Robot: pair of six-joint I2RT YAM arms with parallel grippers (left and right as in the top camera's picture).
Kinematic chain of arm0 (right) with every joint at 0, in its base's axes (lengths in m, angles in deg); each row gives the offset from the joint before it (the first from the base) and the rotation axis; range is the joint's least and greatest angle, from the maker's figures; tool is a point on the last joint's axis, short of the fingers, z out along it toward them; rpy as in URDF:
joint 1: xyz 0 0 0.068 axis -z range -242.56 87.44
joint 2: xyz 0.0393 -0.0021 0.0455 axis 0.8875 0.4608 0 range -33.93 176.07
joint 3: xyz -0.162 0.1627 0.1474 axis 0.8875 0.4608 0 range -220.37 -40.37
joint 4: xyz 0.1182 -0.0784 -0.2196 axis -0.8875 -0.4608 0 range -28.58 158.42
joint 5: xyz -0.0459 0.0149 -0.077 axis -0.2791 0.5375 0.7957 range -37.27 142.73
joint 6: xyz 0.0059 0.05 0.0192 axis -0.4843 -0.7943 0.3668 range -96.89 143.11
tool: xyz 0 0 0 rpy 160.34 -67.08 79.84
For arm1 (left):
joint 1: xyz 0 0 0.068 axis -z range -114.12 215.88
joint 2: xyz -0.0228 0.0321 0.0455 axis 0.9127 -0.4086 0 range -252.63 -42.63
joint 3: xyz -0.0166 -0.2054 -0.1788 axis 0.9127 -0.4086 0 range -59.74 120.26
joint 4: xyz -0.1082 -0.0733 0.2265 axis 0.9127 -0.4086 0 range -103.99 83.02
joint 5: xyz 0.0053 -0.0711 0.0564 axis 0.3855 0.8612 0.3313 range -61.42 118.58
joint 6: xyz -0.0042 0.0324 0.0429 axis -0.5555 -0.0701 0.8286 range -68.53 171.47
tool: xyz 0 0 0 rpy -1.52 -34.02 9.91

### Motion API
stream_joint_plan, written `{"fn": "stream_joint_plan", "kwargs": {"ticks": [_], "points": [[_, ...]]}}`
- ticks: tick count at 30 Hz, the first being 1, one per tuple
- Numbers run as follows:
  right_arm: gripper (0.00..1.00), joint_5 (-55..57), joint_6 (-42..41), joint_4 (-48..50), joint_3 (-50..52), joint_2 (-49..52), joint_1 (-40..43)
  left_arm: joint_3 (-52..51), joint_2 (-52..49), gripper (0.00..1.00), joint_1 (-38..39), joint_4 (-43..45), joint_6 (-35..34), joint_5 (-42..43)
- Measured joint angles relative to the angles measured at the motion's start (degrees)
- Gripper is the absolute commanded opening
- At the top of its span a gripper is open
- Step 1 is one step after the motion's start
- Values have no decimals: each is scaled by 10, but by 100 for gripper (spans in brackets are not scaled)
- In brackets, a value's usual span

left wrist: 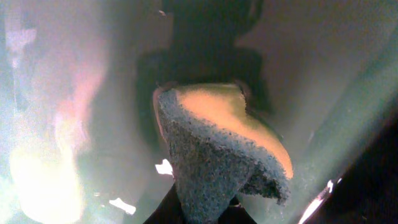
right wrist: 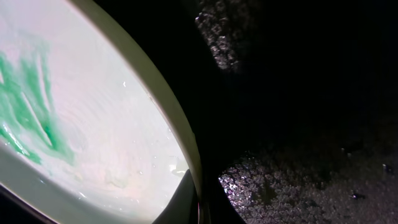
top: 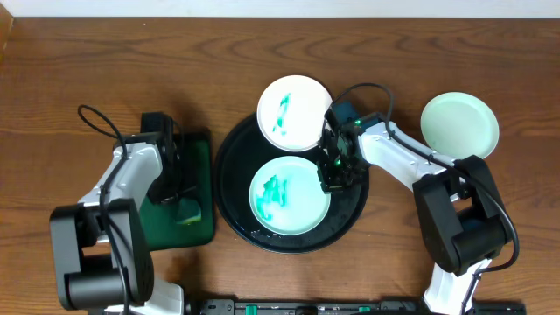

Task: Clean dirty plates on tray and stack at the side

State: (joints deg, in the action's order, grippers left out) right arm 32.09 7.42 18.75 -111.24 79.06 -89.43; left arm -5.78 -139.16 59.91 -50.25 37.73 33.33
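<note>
Round black tray (top: 350,214) mid-table holds two teal-smeared plates: centre plate (top: 302,214) and rear plate (top: 302,101), which overlaps the tray's rim. To the right, off the tray, sits a clean plate (top: 459,125). Right gripper (top: 334,179) pinches the centre plate's rim. Left gripper (top: 182,203) clamps a sponge (left wrist: 217,137) over the green tray (top: 201,157).

Centre frame, the round tray (top: 229,171) carries the lower plate (top: 289,197) inside it, and the upper plate (top: 294,112) overlaps its top rim. The third plate (top: 459,125) sits on the table (top: 70,70), upper right, well apart. Just left of the round tray lies the small tray (top: 201,166), with the sponge (top: 186,213) over its lower right corner.
</note>
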Motion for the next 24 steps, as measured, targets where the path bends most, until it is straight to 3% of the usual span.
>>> {"fn": "stream_joint_plan", "kwargs": {"ticks": [12, 24], "points": [[1, -5, 4, -3, 0, 1, -3, 0, 227, 7, 0, -37, -32, 16], [1, -5, 8, -3, 0, 1, -3, 0, 217, 7, 33, 14, 8, 292]]}}
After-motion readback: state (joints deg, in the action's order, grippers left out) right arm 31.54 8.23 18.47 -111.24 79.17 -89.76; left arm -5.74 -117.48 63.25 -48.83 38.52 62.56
